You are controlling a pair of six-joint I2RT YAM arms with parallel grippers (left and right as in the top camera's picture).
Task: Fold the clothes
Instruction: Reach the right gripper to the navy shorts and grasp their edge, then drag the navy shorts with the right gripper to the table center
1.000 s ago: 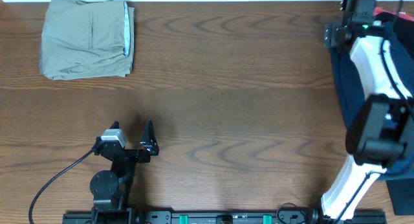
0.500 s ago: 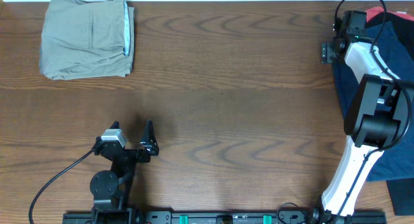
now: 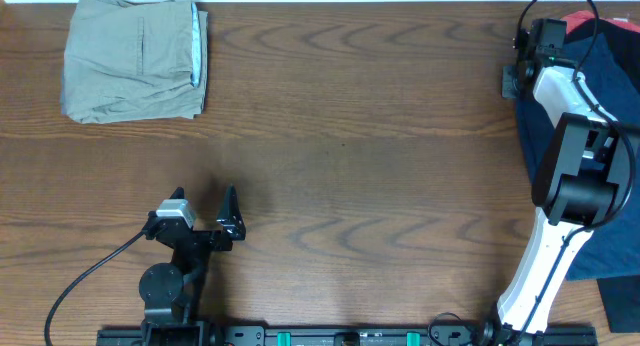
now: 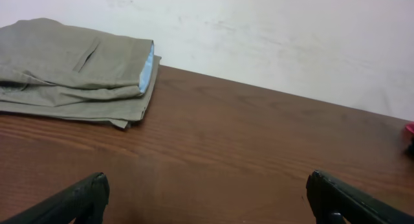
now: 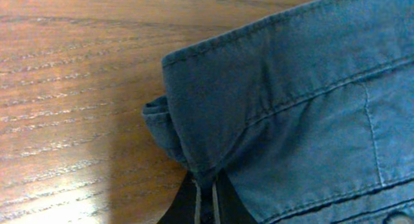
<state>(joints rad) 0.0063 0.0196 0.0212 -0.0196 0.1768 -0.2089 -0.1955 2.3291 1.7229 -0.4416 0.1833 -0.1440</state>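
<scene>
Over at the far right edge of the table [image 3: 350, 136] lie the navy shorts [image 5: 310, 88], and the right gripper [image 5: 206, 188] is pinched tight on a fold by their waistband. The left gripper [image 3: 204, 198] rests near the front, spread wide and holding nothing; folded khaki shorts [image 3: 135, 58] lie in the far left corner

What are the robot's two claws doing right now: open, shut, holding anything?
Left gripper: open, holding nothing.
Right gripper: shut on the edge of the navy shorts.
</scene>
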